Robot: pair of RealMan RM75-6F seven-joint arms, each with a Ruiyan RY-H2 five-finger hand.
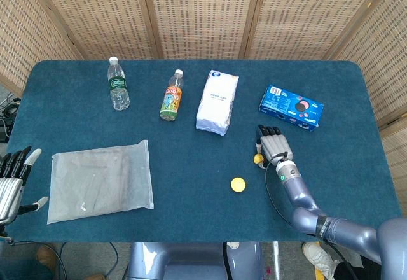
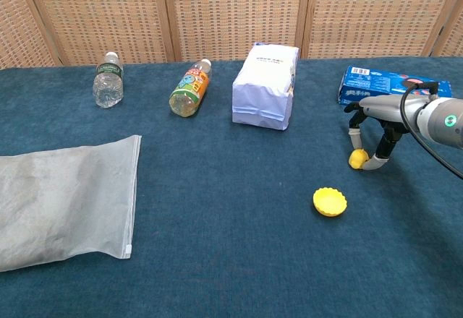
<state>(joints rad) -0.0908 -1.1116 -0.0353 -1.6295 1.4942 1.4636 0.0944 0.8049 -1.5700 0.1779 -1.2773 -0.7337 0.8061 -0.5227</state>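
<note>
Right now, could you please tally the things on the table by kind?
Bottles: 2 (clear, orange-labelled)
White bag: 1
Blue box: 1
Plastic pouch: 1
Yellow cap: 1
Small yellow toy, between fingers of the right hand: 1
Total: 7

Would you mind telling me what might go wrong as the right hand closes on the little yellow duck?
The right hand pinches the small yellow duck only with its fingertips, so the rounded toy may squirt out and roll across the blue cloth. The yellow cap lies close in front and could be knocked if the duck slips that way. The blue biscuit box sits just behind the hand, so a backward lift might nudge it.
</note>
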